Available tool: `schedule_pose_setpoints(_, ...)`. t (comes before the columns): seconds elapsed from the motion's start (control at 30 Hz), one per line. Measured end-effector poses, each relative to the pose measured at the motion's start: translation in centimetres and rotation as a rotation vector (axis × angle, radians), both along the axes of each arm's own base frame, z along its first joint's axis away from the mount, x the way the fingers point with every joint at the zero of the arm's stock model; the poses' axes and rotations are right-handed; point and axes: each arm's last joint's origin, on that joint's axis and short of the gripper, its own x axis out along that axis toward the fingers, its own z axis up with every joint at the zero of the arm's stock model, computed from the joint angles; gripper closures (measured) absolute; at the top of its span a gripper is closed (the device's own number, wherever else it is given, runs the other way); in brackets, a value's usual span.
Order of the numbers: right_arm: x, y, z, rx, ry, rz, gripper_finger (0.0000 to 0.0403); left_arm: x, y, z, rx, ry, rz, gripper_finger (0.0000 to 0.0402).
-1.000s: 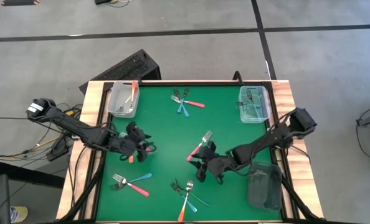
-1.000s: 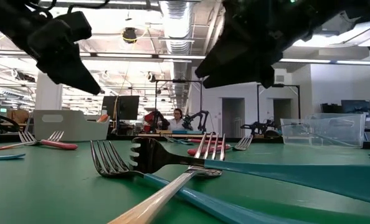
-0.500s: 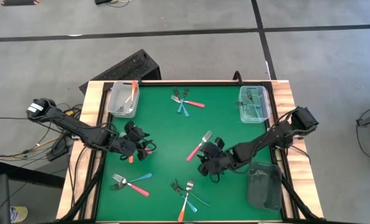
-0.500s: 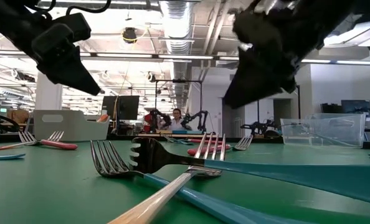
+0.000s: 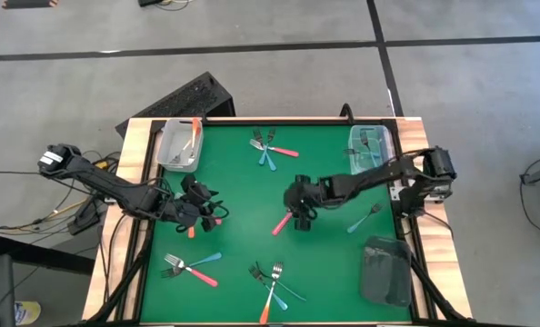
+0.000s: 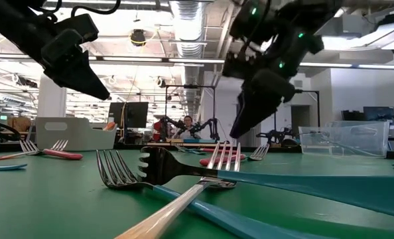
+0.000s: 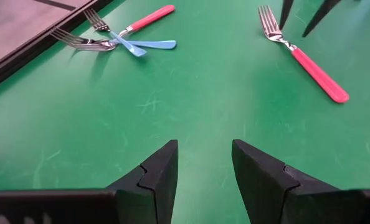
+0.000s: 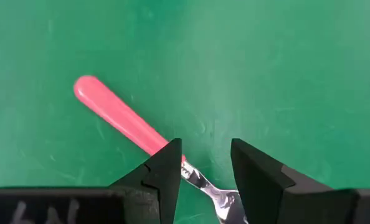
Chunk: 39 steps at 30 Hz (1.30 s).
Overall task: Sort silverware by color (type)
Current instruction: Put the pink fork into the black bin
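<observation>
Small forks with orange, pink-red or teal handles lie flat on the green mat. My right gripper (image 5: 299, 211) (image 8: 202, 149) is open near the table's middle, over a pink fork (image 5: 282, 223). Its fingers stand on either side of the fork's metal neck (image 8: 197, 177), and the pink handle (image 8: 119, 115) reaches ahead. In the low view it (image 6: 240, 129) hangs above the mat. My left gripper (image 5: 211, 209) (image 7: 203, 149) is open over bare mat at the left. An orange handle (image 5: 191, 232) shows under that arm.
A clear bin (image 5: 179, 145) at the far left holds an orange fork. Another clear bin (image 5: 372, 152) at the far right holds teal forks. A dark bin (image 5: 385, 271) sits near right. Fork groups lie far middle (image 5: 270, 150), near left (image 5: 190, 266) and near middle (image 5: 272, 282). One teal fork (image 5: 365, 218) lies right.
My right gripper has swung a little toward the far edge and down, turning as it went, and now stands over the pink fork. The arm's move has uncovered a teal fork on the right. No fork has moved.
</observation>
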Motion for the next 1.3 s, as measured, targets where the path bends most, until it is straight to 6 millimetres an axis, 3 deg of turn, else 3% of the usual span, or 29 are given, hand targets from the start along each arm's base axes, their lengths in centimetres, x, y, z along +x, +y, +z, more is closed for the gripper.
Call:
schedule_pose_setpoints(0.17, 0.3, -0.6, -1.4, 0.007, 0.044, 0.074, 0.0240, 0.0, 0.0, 0.0, 0.001, 0.001, 0.000, 0.0262)
schedule_pose_setpoints(0.47, 0.4, 0.4, -3.7, 0.024, 0.139, 0.072, 0.0245, 0.0, 0.1, 0.0, 0.045, 0.013, 0.000, 0.0262)
schedule_pose_setpoints(0.67, 0.0, 0.4, -3.9, 0.090, 0.182, -0.040, 0.0314, 0.1, 0.6, 0.0, 0.063, 0.012, 0.036, 0.0262)
schedule_pose_setpoints(0.8, -0.2, 0.8, -3.8, 0.155, 0.190, -0.143, 0.0369, 0.1, 0.9, 0.0, 0.054, 0.006, 0.056, 0.0262)
schedule_pose_setpoints(1.03, -0.4, 2.8, -3.6, 0.231, 0.184, -0.266, 0.0371, 0.2, 1.2, 0.0, 0.064, 0.014, 0.067, 0.0262)
schedule_pose_setpoints(1.17, -1.3, 4.4, -2.5, 0.212, 0.175, -0.322, 0.0372, 0.2, 1.6, 0.1, 0.066, 0.016, 0.084, 0.0262)
schedule_pose_setpoints(1.3, -3.3, 5.8, 0.1, 0.188, 0.165, -0.359, 0.0396, 0.3, 2.0, 0.1, 0.066, 0.012, 0.111, 0.0262)
